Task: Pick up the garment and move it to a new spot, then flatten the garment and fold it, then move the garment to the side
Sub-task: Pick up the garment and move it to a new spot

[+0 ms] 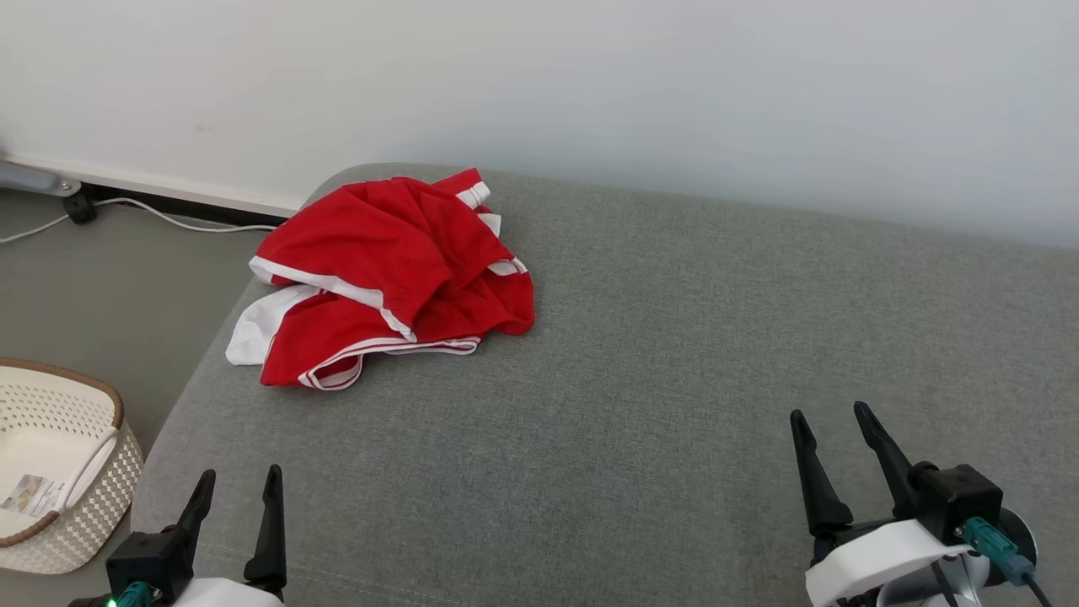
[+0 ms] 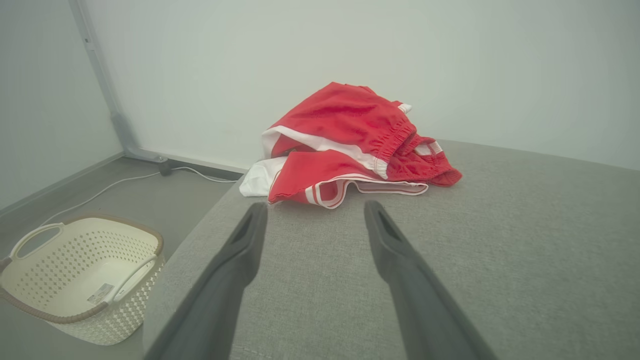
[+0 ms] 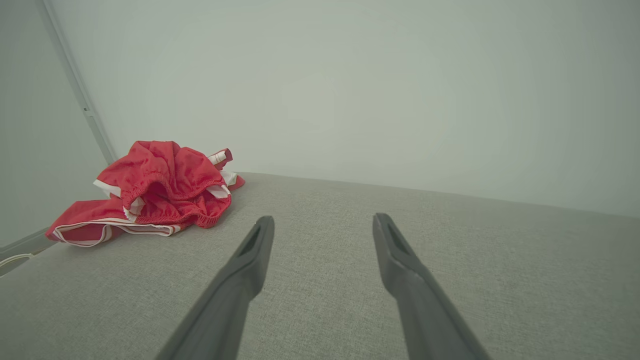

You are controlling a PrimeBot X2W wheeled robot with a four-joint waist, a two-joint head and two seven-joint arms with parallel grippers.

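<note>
Head view: both jaws spread wide, nothing between them. The left gripper (image 1: 239, 474) sits at the near-left corner of the grey cushion (image 1: 657, 379), and the right gripper (image 1: 829, 413) over its near-right part. The garment (image 1: 379, 261), red with white trim, lies in a crumpled heap at the cushion's far-left corner, well apart from both grippers. A white flap lies just inside the cushion's left edge. A pale basket (image 1: 50, 472) stands on the floor off that edge.

Left wrist view: the fingers point almost straight at the garment (image 2: 345, 135). An elastic waistband shows on top and a striped hem lies nearest.

Right wrist view: the garment (image 3: 160, 185) lies far to the left, with bare cushion ahead.

Risks, as I judge them:
- A pinch on a single top fold may let the heap unroll and trail.
- Since the flap already lies close to the edge, a leftward tug could slide the garment off the cushion.
- Fingertips coming down too low may snag the cushion fabric.
</note>
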